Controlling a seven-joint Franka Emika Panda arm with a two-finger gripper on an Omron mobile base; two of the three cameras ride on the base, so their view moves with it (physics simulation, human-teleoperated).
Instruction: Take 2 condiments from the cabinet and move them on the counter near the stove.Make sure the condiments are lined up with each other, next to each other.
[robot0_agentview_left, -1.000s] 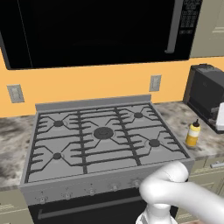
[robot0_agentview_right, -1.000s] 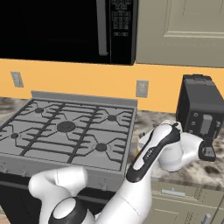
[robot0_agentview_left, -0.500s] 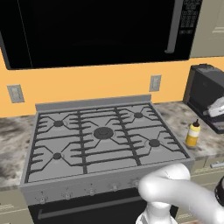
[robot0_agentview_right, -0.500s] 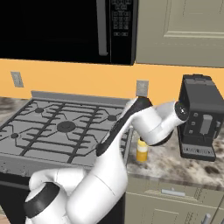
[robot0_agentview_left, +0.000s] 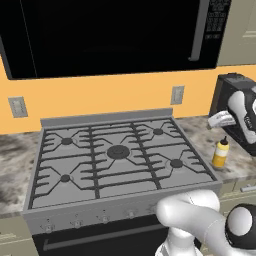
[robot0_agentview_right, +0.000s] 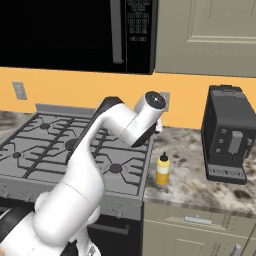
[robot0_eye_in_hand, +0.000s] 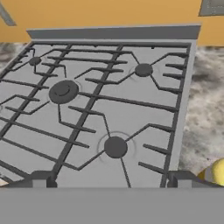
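Note:
A yellow squeeze bottle with a black pointed cap stands upright on the mottled counter, just right of the stove. My gripper hangs above and slightly behind the bottle, pointing toward the stove. In the hand view the gripper is open, its fingertips set wide apart over the stove's grates with nothing between them. The bottle sits at that view's lower right edge. The wall cabinet has its door closed.
A black coffee machine stands on the counter to the right of the bottle. A black microwave hangs over the stove. My white arm arches over the stove's right front corner.
The arm has swung up from low on the right by the coffee machine and leftward, so the hand now faces the stove. The yellow bottle has stayed put. The jaws remain open.

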